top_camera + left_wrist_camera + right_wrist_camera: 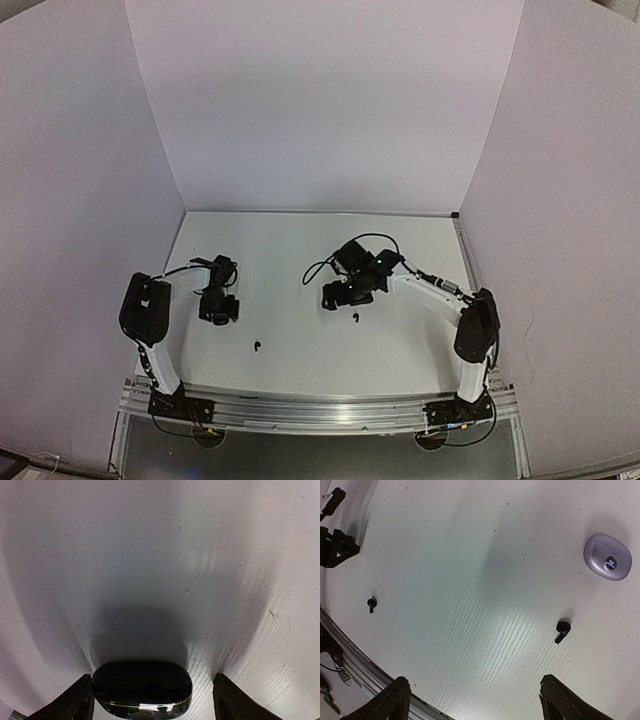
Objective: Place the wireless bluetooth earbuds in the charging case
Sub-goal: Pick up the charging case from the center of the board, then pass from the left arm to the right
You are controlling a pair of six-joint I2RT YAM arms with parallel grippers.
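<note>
A glossy black charging case (142,687), lid shut, lies on the white table between the fingers of my left gripper (152,678). The left finger (75,702) is against the case's side and the right finger (235,700) stands apart from it, so the gripper is open. My right gripper (474,679) hangs open above the table with nothing in it. One black earbud (562,629) lies just beyond its right finger, another black earbud (371,603) further left. From above, one bud lies towards the front of the table between the left gripper (218,308) and the right gripper (335,296), the other just in front of the right gripper.
A lilac-grey case (607,557) with a lit display lies shut beyond the nearer bud. The metal rail (320,410) runs along the table's near edge. White walls (320,110) enclose the table on three sides.
</note>
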